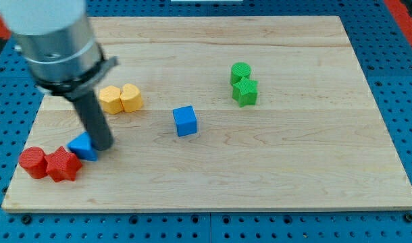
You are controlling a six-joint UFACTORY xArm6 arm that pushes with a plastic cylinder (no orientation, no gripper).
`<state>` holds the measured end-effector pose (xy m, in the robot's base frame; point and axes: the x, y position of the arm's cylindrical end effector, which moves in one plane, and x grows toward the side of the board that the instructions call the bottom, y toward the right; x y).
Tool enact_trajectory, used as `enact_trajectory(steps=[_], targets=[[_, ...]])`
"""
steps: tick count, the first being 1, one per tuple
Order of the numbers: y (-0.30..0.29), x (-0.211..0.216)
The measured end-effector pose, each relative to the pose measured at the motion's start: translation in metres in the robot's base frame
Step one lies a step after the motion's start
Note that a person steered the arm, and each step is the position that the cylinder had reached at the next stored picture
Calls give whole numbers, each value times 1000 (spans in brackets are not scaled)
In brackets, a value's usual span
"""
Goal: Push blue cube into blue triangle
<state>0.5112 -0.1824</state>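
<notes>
- Two blue wooden blocks: one blue cube (185, 121), one blue triangle (82, 146)
- Two red wooden blocks: one red cylinder (32, 162), one red star (63, 164)
- Two yellow wooden blocks (121, 98)
- Two green wooden blocks: one green cylinder (240, 71), one green star (245, 92)
- One light wooden board (294, 155)

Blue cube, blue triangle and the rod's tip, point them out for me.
Blue cube (185, 121): camera view, on its front face.
Blue triangle (82, 146): camera view, on its visible face left of the rod.
My tip (103, 146): camera view, at the rod's very end.

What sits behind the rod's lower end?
My tip stands against the blue triangle, covering its right edge. The blue cube sits apart, toward the view's right.
</notes>
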Motion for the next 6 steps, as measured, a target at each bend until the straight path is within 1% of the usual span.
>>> enact_trajectory(steps=[1,2,3,4,5,6], targets=[[35,2],[142,18],[226,2],[212,-37],[140,-53],[84,-26]])
